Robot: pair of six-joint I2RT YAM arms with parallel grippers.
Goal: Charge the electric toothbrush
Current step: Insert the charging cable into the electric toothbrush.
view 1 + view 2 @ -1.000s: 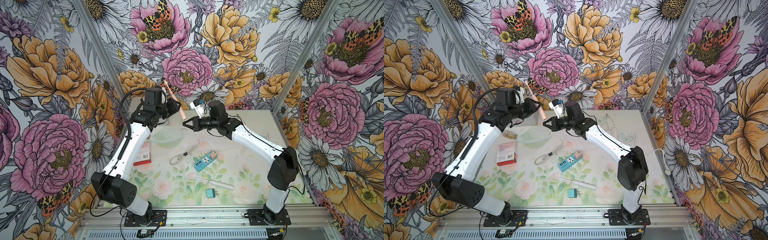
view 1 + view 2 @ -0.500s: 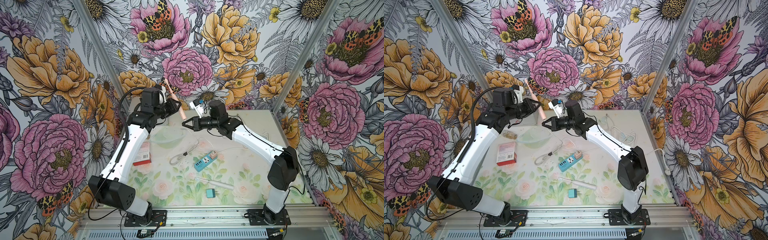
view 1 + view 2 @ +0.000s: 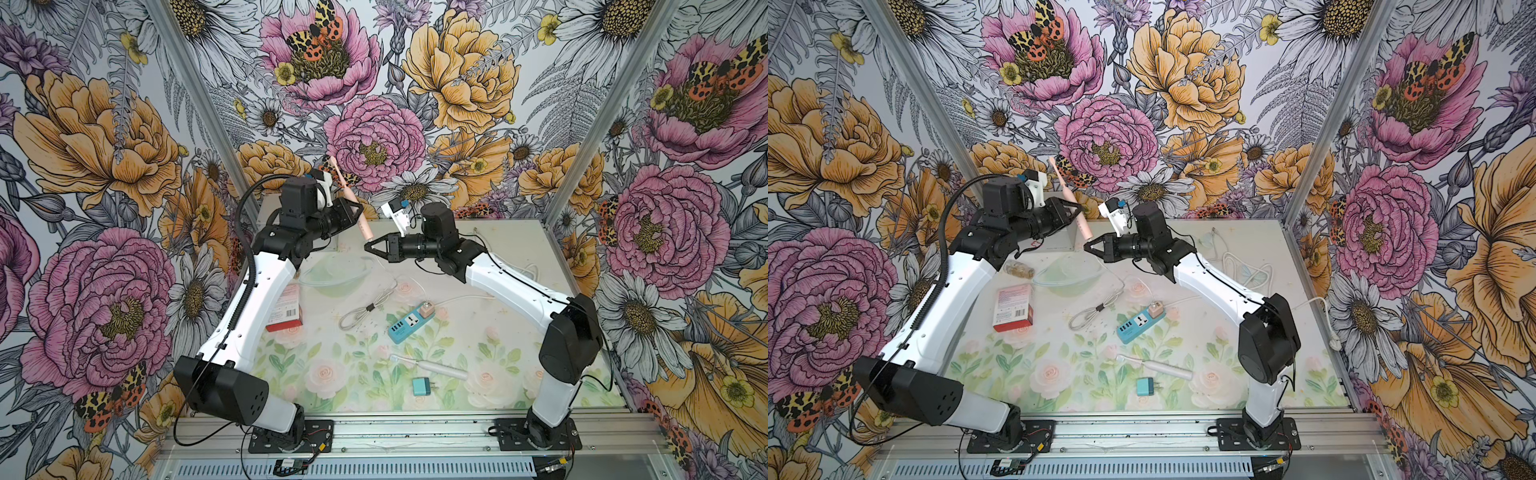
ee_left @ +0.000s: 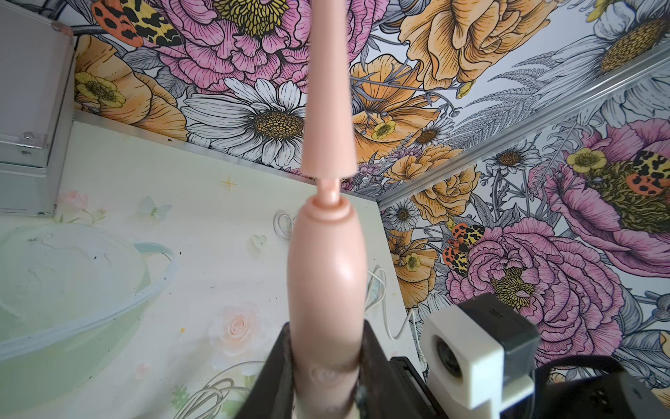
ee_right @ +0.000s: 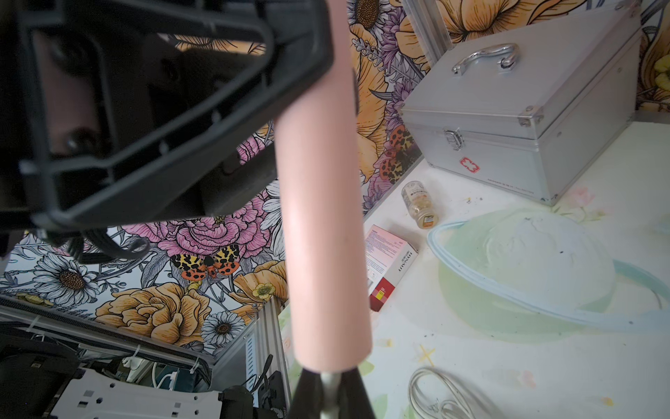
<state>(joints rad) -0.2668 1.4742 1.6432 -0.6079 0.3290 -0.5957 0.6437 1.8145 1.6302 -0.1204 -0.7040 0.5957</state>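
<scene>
- Silver first-aid case (image 5: 525,109), lid shut, red cross on its front, in the far left corner of the worktop (image 5: 544,362).
- Small pill bottle (image 3: 1018,270) on its side, near the case's front.
- Pink-and-red medicine box (image 3: 1012,308) lying flat near the left edge.
- Translucent green bowl (image 3: 1059,286) beside the bottle, toward the worktop's middle.
- Teal plug adapter (image 3: 1145,386) near the front edge.

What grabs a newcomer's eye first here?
The pink toothbrush is held aloft over the far side of the table by the left gripper, while the right gripper pinches a white cable at its lower end. Next come the loud floral walls all around and the blue power strip lying mid-table.
</scene>
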